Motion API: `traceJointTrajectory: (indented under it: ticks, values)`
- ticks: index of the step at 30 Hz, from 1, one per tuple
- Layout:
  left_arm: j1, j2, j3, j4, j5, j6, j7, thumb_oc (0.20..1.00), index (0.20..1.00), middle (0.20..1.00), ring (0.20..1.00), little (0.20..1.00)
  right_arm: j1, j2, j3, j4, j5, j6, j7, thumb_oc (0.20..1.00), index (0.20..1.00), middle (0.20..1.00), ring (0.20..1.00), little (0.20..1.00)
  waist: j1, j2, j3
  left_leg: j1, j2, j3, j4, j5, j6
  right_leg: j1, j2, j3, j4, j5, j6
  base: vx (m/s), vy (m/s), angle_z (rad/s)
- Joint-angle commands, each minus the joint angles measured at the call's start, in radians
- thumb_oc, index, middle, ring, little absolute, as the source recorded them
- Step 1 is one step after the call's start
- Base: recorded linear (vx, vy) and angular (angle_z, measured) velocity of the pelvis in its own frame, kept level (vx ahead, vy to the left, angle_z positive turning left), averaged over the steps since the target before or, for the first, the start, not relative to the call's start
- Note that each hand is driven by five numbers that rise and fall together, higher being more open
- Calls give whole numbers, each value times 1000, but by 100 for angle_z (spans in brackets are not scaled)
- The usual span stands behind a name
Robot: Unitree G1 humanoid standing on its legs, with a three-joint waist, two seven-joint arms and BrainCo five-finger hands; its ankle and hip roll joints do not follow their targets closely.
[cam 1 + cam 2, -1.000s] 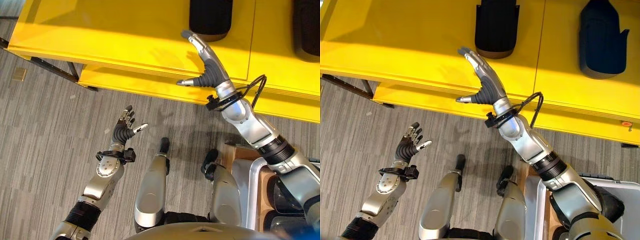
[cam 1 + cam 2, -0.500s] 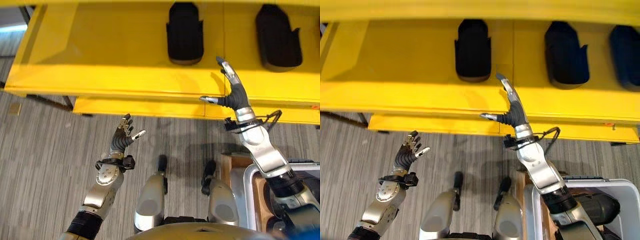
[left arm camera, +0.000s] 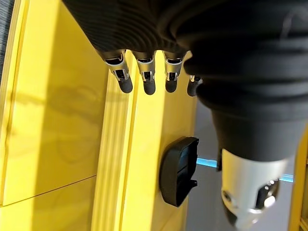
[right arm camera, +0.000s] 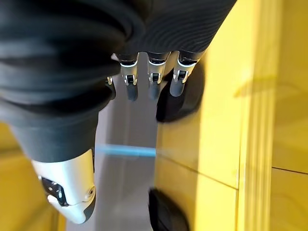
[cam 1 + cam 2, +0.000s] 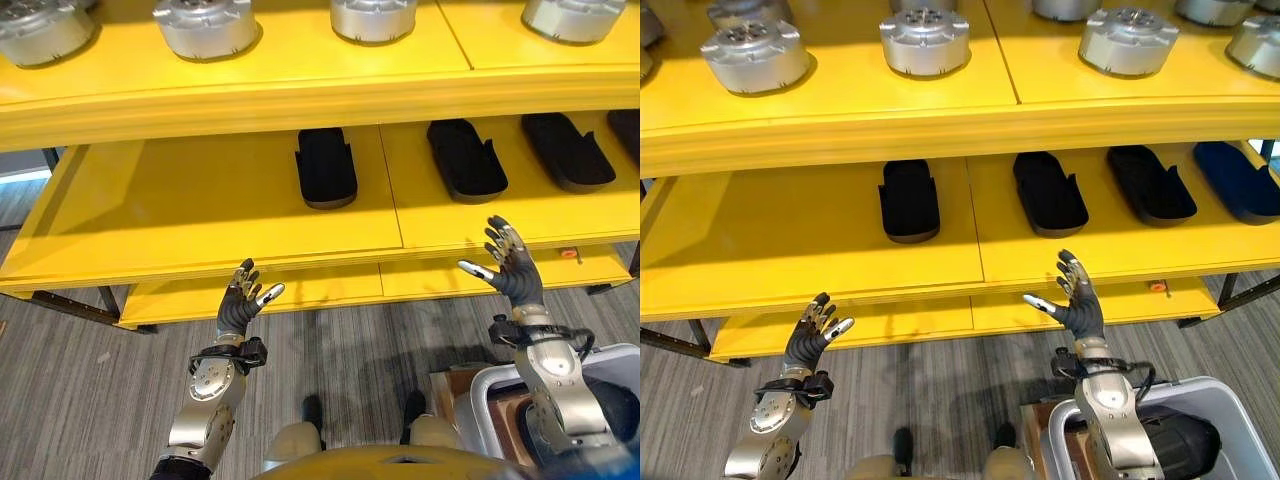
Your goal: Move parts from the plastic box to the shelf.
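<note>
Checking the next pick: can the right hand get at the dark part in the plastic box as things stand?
Probably yes. The right hand is open, empty and raised before the shelf, while the dark part lies uncovered in the plastic box beside that arm; it must swing back down.

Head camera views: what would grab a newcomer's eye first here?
The bright yellow shelf, with round silver metal parts on its upper level and dark shoe-shaped parts in a row on the middle one. Then both hands raised open and empty before its front edge: left hand, right hand.
</note>
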State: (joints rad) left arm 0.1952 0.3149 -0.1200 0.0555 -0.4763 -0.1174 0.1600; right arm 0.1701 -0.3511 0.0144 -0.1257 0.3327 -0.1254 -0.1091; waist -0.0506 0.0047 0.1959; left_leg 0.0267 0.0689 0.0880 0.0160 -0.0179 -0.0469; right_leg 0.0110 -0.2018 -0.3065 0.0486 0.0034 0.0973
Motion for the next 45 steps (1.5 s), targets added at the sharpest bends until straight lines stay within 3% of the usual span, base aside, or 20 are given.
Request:
traceJointTrajectory:
  ticks: [1,3,8,9,10,11,12,15,17,19,24,28,30,33,34,35,38,40,42,45]
  values:
    - [13,34,53,-35,79,-31,-5,1000,1000,1000,1000,1000,-19,26,-38,-42,56,-52,13,1000,1000,1000,1000,1000,-5,-43,-17,-75,-15,47,160,-95,28,17,-151,32,26,63,133,-28,193,-14]
    - [-9,57,45,-32,112,-37,-11,1000,1000,1000,1000,1000,11,55,-58,-45,80,-59,24,1000,1000,1000,1000,1000,-33,-47,-6,-96,-53,58,170,-106,51,-16,-180,75,40,134,144,-65,270,-3]
    - [-35,82,42,-33,124,-43,-12,1000,1000,1000,1000,1000,4,79,-49,-28,122,-65,27,1000,1000,1000,1000,1000,-57,-44,8,-110,-63,92,149,-100,71,-98,-176,130,43,216,145,-80,161,-18]
    - [-48,95,52,-31,129,-44,-3,1000,1000,1000,1000,1000,-8,72,-27,-22,124,-68,34,1000,1000,1000,1000,1000,-53,-28,34,-106,-43,143,130,-97,78,-152,-160,51,102,166,135,-86,318,-57]
    - [-49,89,48,-23,125,-43,-12,1000,1000,1000,1000,1000,2,65,-17,-24,150,-65,55,1000,1000,1000,1000,1000,-72,-14,44,-86,-37,156,105,-104,88,-168,-65,72,213,37,113,-78,310,-117]
    - [-48,89,48,-23,125,-43,-12,1000,1000,1000,1000,1000,3,65,-18,-24,151,-65,56,1000,1000,1000,1000,1000,-69,-15,44,-84,-37,159,104,-105,87,-172,-66,76,222,30,112,25,234,-127]
    - [-44,84,47,-19,124,-41,-14,1000,1000,1000,1000,1000,15,60,-13,-23,162,-65,66,1000,1000,1000,1000,1000,-78,-16,47,-73,-39,171,88,-94,98,-181,1,83,282,-30,91,6,109,-118]
    - [-17,72,53,-21,122,-32,-18,1000,1000,1000,1000,1000,36,58,7,-16,188,-60,92,1000,1000,1000,1000,1000,-71,-31,44,-43,-41,219,40,-80,98,-174,72,59,324,-122,58,-3,57,-81]
    - [17,56,72,-24,113,-31,-30,1000,1000,1000,1000,1000,37,46,15,-14,184,-55,98,1000,1000,1000,1000,1000,-57,-53,29,-33,-41,264,16,-71,82,-117,96,36,158,-109,31,0,-70,-92]
    - [43,37,74,-24,117,-30,-48,1000,1000,1000,1000,1000,48,39,6,-15,183,-52,99,1000,1000,1000,1000,1000,-61,-56,12,-34,-35,289,18,-66,71,-81,134,97,39,-88,28,64,-77,-105]
    - [54,26,60,-21,108,-29,-60,1000,1000,1000,1000,1000,70,30,-14,-27,203,-57,96,1000,1000,1000,1000,1000,-70,-41,-6,-26,-27,331,-8,-50,57,-41,158,114,-68,-45,36,44,-2,-31]
    - [27,43,37,-17,151,-27,-81,1000,1000,1000,1000,1000,115,15,-51,-50,201,-63,107,1000,1000,1000,1000,1000,-119,-28,4,-41,-20,353,-17,-47,48,-60,173,146,-127,-8,37,-40,32,-17]
    - [5,55,38,-10,159,-34,-65,1000,1000,1000,1000,1000,105,14,-43,-51,200,-67,108,1000,1000,1000,1000,1000,-139,-27,19,-82,-5,383,-15,-41,46,-111,170,184,-119,15,48,-142,36,-36]
    - [5,71,54,-7,158,-43,-52,1000,1000,1000,1000,1000,95,13,-31,-50,199,-64,114,1000,1000,1000,1000,1000,-128,-27,22,-103,27,416,-20,-33,48,-156,165,200,-61,3,55,-92,-118,-91]
    - [21,81,100,-17,131,-51,-25,1000,1000,1000,1000,1000,56,15,14,-37,186,-53,110,1000,1000,1000,1000,1000,-60,-23,32,-92,97,511,-38,-1,27,-156,68,-31,1,-20,52,-100,-190,-108]
    - [22,83,103,-20,129,-50,-25,1000,1000,1000,1000,1000,54,17,16,-36,185,-53,109,1000,1000,1000,1000,1000,-61,-24,36,-87,97,511,-39,1,24,-152,68,-32,2,-22,52,-112,-275,-106]
    - [51,72,125,-31,112,-42,-26,1000,1000,1000,1000,1000,-15,23,70,-9,178,-37,101,1000,1000,1000,1000,1000,-11,-30,40,-56,143,580,-26,22,-4,-124,-60,-182,-23,38,67,-7,-218,-134]
    - [62,67,134,-30,97,-38,-23,1000,1000,1000,1000,1000,-71,16,100,8,158,-25,95,1000,1000,1000,1000,1000,15,-45,43,-49,163,587,13,13,-14,-105,-125,-222,-33,92,88,34,-281,-69]
    - [68,59,138,-28,93,-32,-30,1000,1000,1000,1000,1000,-69,17,106,-16,171,-18,110,1000,1000,1000,1000,1000,19,-68,46,-37,198,595,80,5,-33,-83,-122,-225,-2,62,79,79,-349,-41]
    - [59,40,120,-21,91,-29,-32,1000,1000,1000,1000,1000,-47,-5,99,-42,170,-13,124,1000,1000,1000,1000,1000,11,-62,46,-22,236,577,115,12,-47,-84,-109,-247,69,1,58,100,-332,-12]
